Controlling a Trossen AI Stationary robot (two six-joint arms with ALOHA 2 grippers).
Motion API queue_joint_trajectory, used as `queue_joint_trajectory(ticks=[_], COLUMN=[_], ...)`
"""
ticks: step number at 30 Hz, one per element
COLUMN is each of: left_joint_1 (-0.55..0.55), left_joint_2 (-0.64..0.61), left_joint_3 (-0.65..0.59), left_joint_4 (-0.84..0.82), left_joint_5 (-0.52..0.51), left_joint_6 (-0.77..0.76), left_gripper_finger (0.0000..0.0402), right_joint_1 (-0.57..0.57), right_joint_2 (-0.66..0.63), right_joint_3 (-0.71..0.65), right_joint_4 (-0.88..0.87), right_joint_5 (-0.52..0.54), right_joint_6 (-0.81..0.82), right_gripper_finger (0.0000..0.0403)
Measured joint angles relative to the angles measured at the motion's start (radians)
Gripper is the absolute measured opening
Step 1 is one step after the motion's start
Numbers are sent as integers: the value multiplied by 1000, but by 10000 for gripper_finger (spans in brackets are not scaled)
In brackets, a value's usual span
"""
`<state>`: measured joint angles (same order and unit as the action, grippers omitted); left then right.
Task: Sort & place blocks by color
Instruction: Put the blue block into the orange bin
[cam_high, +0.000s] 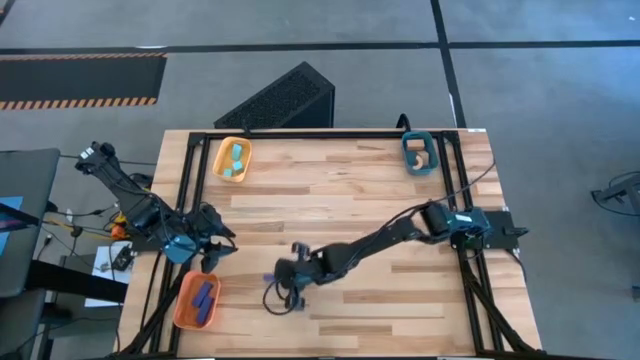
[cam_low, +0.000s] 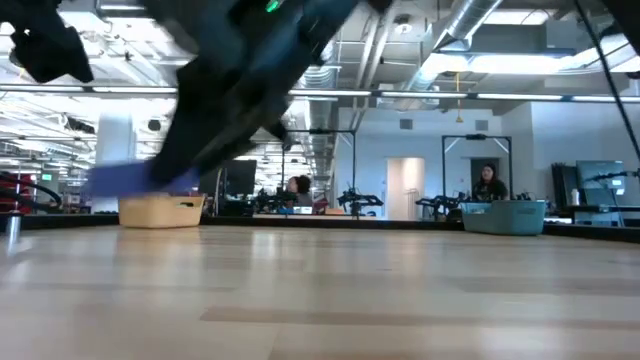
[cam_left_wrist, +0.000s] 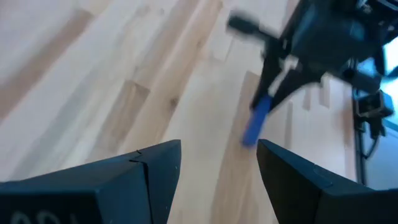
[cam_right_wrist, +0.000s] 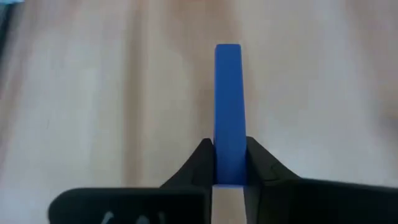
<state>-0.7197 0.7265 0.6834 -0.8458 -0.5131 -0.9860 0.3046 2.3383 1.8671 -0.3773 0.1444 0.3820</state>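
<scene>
Trays, as you see: orange tray (cam_high: 181, 310) lower left holds blue bars (cam_high: 204, 296), yellow tray (cam_high: 219, 152) cyan chunks (cam_high: 235, 161), teal tray (cam_high: 409, 145) wood (cam_high: 421, 159). Right gripper (cam_right_wrist: 229, 163) pinches a blue bar (cam_right_wrist: 228, 106); left gripper (cam_left_wrist: 217, 163) gapes halfway.

Showing 3 trays: orange (cam_high: 181, 306), yellow (cam_high: 219, 158), teal (cam_high: 408, 147). Blue bars (cam_high: 203, 296): 2 lying in the orange tray, plus 1 more (cam_right_wrist: 228, 112) sitting betw. gripper fingers, so 3. Cyan chunks (cam_high: 235, 160): approx. 3 in yellow. Wood pieces (cam_high: 421, 158): count unclear. 2 arms.
</scene>
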Motion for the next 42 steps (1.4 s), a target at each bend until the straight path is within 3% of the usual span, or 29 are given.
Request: queue_joint_trajectory(ticks=[4, 8, 11, 14, 17, 19, 25, 31, 37, 42], left_joint_1=[19, 73, 136, 215, 312, 389, 621, 717, 725, 729], left_joint_2=[0, 0, 0, 2, 21, 45, 171, 289, 327, 340], left_joint_3=[0, 0, 0, 0, 0, 0, -1, 4, 28, 30], left_joint_4=[11, 49, 147, 312, 493, 593, 839, 1042, 1061, 1069], left_joint_5=[-60, -66, -45, 20, 113, 182, 474, 683, 794, 790], left_joint_6=[25, 118, 271, 446, 611, 691, 741, 711, 709, 646], left_gripper_finger=[196, 196, 196, 196, 196, 196, 196, 196, 196, 196], right_joint_1=[-2, -7, -26, -40, -39, -36, -26, -32, -37, -39], right_joint_2=[-120, -283, -412, -523, -596, -624, -686, -708, -709, -709], right_joint_3=[-15, -205, -454, -693, -855, -915, -941, -942, -941, -941], right_joint_4=[-163, -85, 147, 537, 849, 955, 1047, 1059, 1063, 1068], right_joint_5=[140, 215, 218, 222, 224, 233, 254, 247, 256, 259], right_joint_6=[-32, -9, 72, 157, 203, 203, 96, 25, 6, 5], right_gripper_finger=[46, 46, 45, 45, 45, 45, 45, 45, 45, 45])
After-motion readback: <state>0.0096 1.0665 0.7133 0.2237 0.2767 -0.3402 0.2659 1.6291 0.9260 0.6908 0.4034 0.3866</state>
